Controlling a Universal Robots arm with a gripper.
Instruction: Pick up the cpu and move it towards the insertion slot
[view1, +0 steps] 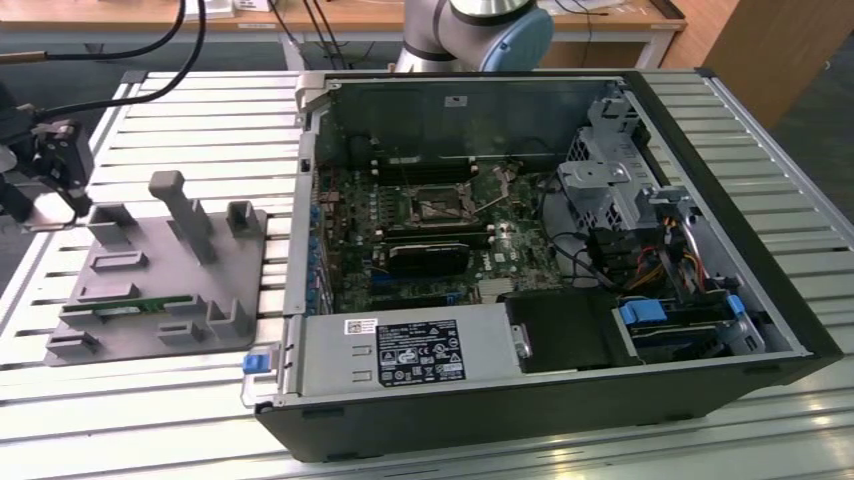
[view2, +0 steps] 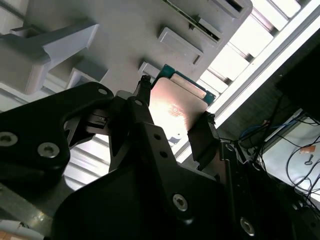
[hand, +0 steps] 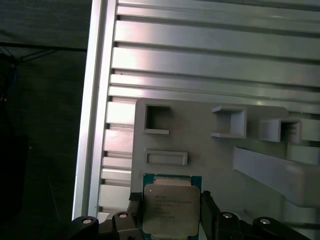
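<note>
1. My gripper (hand: 170, 200) is closed on the cpu (hand: 171, 212), one finger against each of two opposite edges. I judge the pick done.
2. The cpu hangs over the grey plastic tray (hand: 210, 165), near one edge, and looks lifted clear of it.
3. The insertion slot (view1: 438, 205) lies inside the open computer case (view1: 561, 410), well apart from the tray. I judge the carry barely begun.
</note>
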